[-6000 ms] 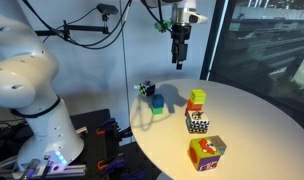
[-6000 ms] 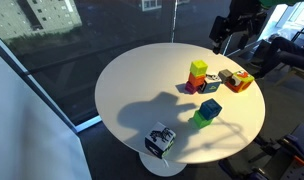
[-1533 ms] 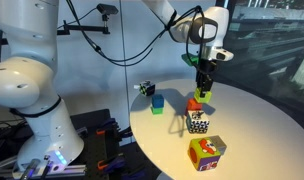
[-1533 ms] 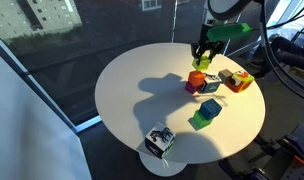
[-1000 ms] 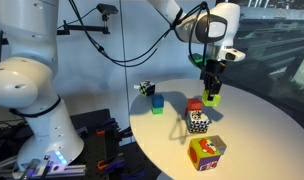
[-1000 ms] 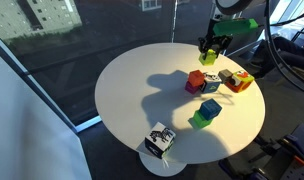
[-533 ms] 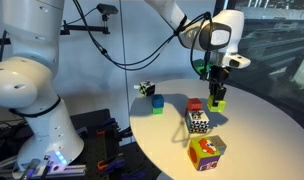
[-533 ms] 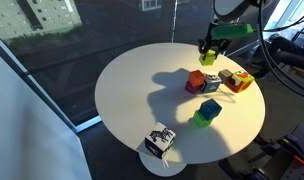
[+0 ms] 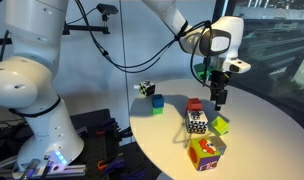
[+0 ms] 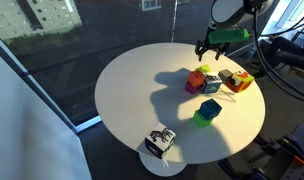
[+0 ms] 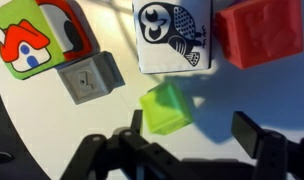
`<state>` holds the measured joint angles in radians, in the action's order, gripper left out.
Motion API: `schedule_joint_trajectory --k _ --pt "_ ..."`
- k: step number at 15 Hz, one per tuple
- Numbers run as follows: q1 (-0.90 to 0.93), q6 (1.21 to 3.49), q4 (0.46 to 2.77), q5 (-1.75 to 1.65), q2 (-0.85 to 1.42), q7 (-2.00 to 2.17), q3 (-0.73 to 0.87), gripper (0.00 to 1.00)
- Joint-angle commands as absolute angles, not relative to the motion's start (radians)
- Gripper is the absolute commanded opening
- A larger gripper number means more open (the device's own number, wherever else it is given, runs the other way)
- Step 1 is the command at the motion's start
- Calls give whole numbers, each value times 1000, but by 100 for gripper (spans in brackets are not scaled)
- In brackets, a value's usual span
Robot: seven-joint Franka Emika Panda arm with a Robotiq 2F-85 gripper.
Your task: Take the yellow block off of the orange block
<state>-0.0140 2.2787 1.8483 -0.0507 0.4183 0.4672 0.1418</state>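
The yellow block (image 11: 164,108) lay on the white table (image 9: 262,130), clear of the orange block (image 11: 260,30), so the lift-off looked done. In the wrist view it sat at about 6 o'clock from the owl cube (image 11: 172,37), close to it but not touching. The orange block was at the owl cube's 3 o'clock and the house-picture cube (image 11: 37,40) at its 9 o'clock. A grey cube (image 11: 87,78) lay at roughly 10 o'clock from the yellow block.

The gripper (image 11: 192,135) had its fingers spread wide with nothing between them, and the yellow block sat just beyond the fingertips.

The main risk was the retreat. If the arm swung sideways before rising, a finger could clip the yellow block. That could shove it against the owl cube or the grey cube, or roll it back toward the orange block. The block was turned at an angle to its neighbours, so a corner stuck out toward the fingers and a glancing touch would probably spin it.

The wrist view showed the open fingers and the gap between the yellow block and the owl cube, but nothing of height. An exterior view showed the gripper (image 9: 221,98) hanging above the table. There the yellow block (image 9: 220,125) lay below it, at 3 o'clock from the owl cube (image 9: 197,122). In the other exterior view the gripper (image 10: 209,50) stood near the orange block (image 10: 196,81), and the yellow block was hard to pick out.
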Motion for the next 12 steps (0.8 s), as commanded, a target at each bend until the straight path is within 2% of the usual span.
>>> schedule_joint_trajectory --k 1,12 --pt "-4 2270 1840 -52 410 475 147 100" --pt "-17 2019 1894 32 258 340 81 100"
